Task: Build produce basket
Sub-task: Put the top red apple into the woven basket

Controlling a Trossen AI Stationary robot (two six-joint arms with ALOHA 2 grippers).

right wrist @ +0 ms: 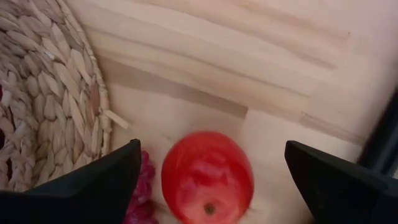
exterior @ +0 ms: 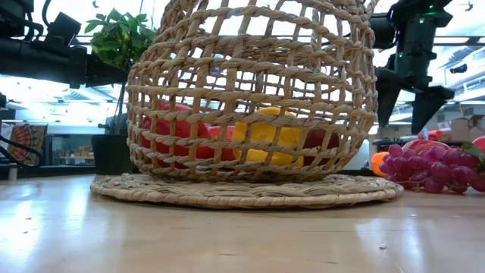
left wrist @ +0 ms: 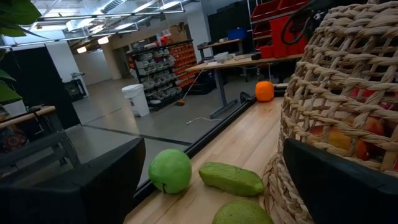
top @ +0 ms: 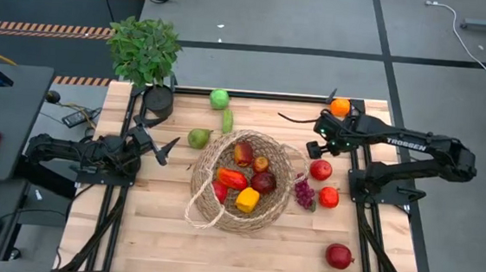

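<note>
The tan woven basket (top: 241,181) stands mid-table on its flat woven base, with red, orange and yellow produce (top: 247,200) inside. My right gripper (right wrist: 211,149) hangs open and points down above a red apple (right wrist: 207,180), which lies on the table right of the basket beside purple grapes (top: 304,193). Its fingers (exterior: 430,102) are well clear of the table. My left gripper (top: 166,147) waits open and level at the left, facing the basket (left wrist: 336,93). A pear (top: 198,138), a green apple (left wrist: 170,170) and a long green piece (left wrist: 231,178) lie near it.
An orange (top: 340,107) lies at the far right corner. A red piece (top: 329,197) is right of the grapes, and a dark red fruit (top: 339,256) lies near the front right. A potted plant (top: 144,48) stands at the far left corner. The basket's loop handle (top: 198,215) lies toward the near edge.
</note>
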